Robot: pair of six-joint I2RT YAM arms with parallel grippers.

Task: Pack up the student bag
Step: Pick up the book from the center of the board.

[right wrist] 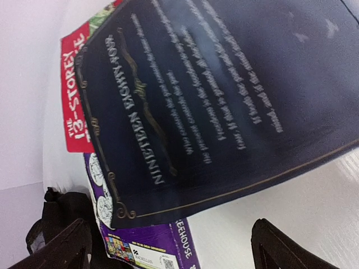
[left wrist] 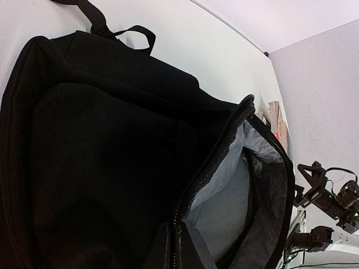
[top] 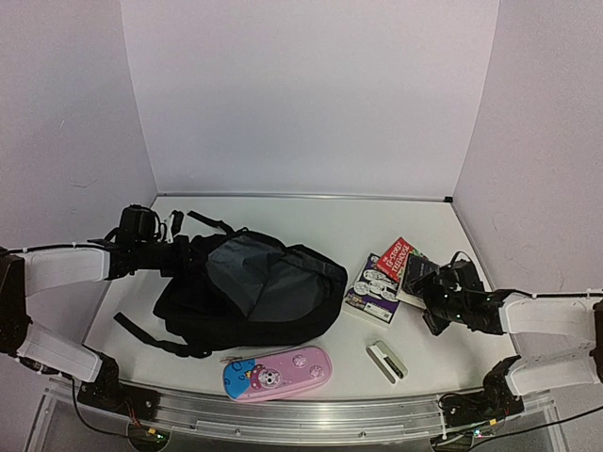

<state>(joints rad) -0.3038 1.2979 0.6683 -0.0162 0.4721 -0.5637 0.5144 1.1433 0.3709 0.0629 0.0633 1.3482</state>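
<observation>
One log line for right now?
student bag unzipped | left gripper at bag edge, grip unclear | right gripper open over dark book | pencil case outside bag

Your top camera looks down from above and behind the near edge of the table (top: 301,221), facing the far wall (top: 301,94) and set far enough back to take in the whole surface. Your left wrist camera sits close against the student bag (left wrist: 101,157), looking across its open mouth to the right arm (left wrist: 328,199). Your right wrist camera hangs close over the dark book (right wrist: 224,106); the top view shares both.
</observation>
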